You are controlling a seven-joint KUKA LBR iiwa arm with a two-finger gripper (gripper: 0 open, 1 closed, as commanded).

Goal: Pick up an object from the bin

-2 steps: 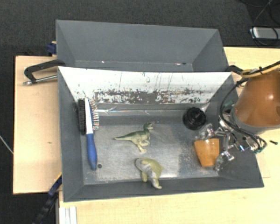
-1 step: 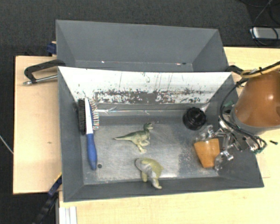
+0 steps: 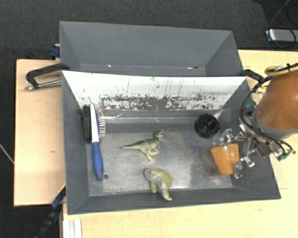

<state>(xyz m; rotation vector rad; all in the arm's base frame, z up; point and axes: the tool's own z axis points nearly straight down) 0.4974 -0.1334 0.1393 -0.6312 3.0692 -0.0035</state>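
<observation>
The gripper (image 3: 237,152) sits low at the right end of the bin (image 3: 188,155), just above the floor and close to the right wall. The arm's wrist, with its orange cover and cables, lies directly behind it, toward the view's right.

The orange, cup-shaped block (image 3: 223,160) lies directly against the gripper on its view-left side. Its right edge is overlapped by the gripper's metal parts. It rests on the bin floor. Gripper opening: cannot be determined, because the metal parts and the block overlap. Whether the gripper has hold of the block also cannot be determined.

Other items, located from the gripper:

- Black round cap (image 3: 206,126): near the gripper, up and to the view's left, at the foot of the back wall. It is apart from the orange block.
- Green dinosaur figure (image 3: 146,144): well to the view's left, at about the gripper's level, standing mid-floor with its tail pointing away from the gripper.
- Grey-green animal figure (image 3: 159,181): to the view's left and below, near the front wall, just below the green dinosaur and apart from it.
- Blue-handled brush (image 3: 96,150): farthest from the gripper, along the left wall, bristle end toward the back wall.
- Black comb (image 3: 85,124): just beside the brush head, on the side away from the gripper.

The bin stands on a wooden table (image 3: 35,133).
</observation>
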